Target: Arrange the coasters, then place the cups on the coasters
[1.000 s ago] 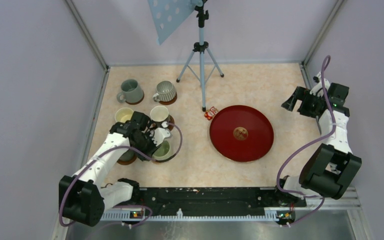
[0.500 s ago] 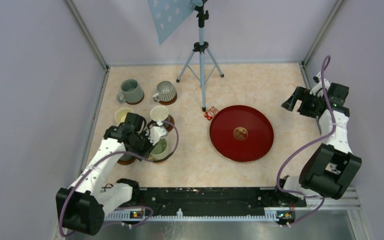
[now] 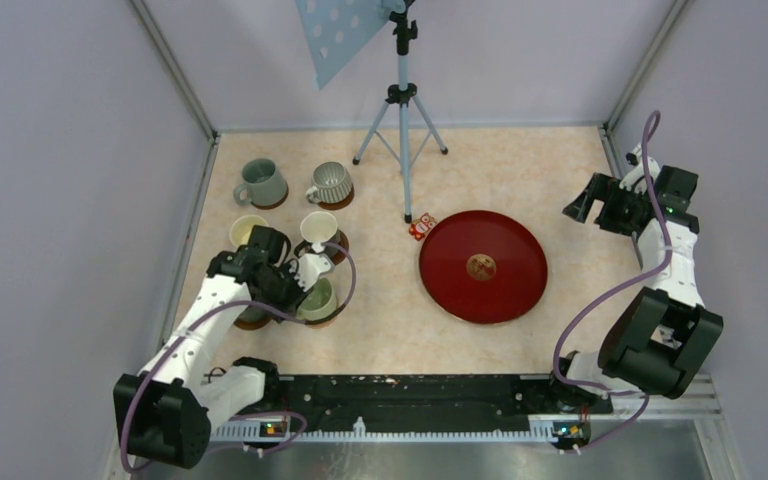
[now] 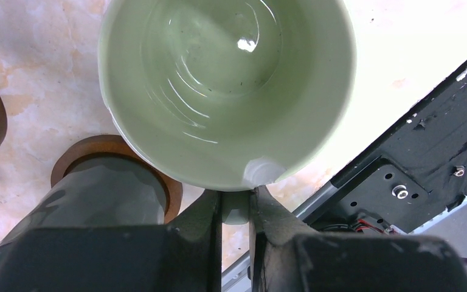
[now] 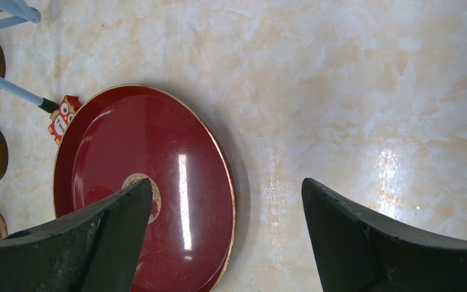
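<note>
My left gripper (image 4: 236,198) is shut on the handle of the pale green cup (image 4: 228,91). In the top view this cup (image 3: 320,299) sits low over a dark coaster (image 3: 339,316), with the left gripper (image 3: 304,279) at its far-left side. Beside it a dark cup (image 4: 97,194) stands on a wooden coaster (image 4: 171,190), mostly hidden under my arm from above. The grey-green cup (image 3: 260,183), ribbed grey cup (image 3: 331,182), cream cup (image 3: 248,230) and white cup (image 3: 319,228) stand behind. My right gripper (image 3: 585,205) is open and empty, high at the right.
A large red round tray (image 3: 483,266) lies mid-table; it also shows under the right gripper (image 5: 227,188). A tripod (image 3: 401,120) stands at the back, a small red tag (image 3: 421,227) by its foot. Walls close both sides.
My left arm has shifted slightly left, carrying the pale green cup a little with it, then settled. The right arm has not moved.
</note>
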Controlling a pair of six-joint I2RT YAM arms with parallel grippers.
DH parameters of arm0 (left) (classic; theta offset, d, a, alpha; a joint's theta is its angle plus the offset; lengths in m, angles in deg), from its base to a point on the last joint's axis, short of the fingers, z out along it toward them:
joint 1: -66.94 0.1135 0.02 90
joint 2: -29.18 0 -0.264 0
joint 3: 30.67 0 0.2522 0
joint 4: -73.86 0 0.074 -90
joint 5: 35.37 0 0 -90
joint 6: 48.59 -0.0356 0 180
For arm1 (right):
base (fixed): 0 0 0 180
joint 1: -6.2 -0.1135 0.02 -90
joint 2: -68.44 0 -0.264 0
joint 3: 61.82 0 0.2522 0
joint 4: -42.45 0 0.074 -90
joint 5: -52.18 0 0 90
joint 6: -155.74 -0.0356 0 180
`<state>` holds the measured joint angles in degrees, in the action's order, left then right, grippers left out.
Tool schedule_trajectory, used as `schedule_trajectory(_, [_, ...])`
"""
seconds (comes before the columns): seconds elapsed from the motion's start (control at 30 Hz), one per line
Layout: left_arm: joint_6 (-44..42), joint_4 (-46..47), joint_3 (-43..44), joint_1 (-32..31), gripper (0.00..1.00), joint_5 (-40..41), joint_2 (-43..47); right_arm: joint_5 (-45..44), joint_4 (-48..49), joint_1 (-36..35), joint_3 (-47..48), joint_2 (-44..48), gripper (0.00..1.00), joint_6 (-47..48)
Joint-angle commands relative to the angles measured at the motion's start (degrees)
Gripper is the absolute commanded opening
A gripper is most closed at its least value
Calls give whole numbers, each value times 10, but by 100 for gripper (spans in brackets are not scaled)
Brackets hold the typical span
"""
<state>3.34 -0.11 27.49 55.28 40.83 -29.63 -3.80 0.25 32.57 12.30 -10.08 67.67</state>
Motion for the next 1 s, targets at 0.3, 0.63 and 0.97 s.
schedule_trajectory(0.3, [-7, 34, -14, 3, 14, -1, -10, 7, 6, -2, 10, -4, 91, 8])
schedule_trajectory(0.63, [-26, 2, 3, 3, 75, -17, -6, 9, 6, -3, 11, -4, 91, 8])
schedule_trajectory(0.97, [-24, -33, 64, 3, 99, -38, -20, 12, 4, -11, 8, -1, 91, 17])
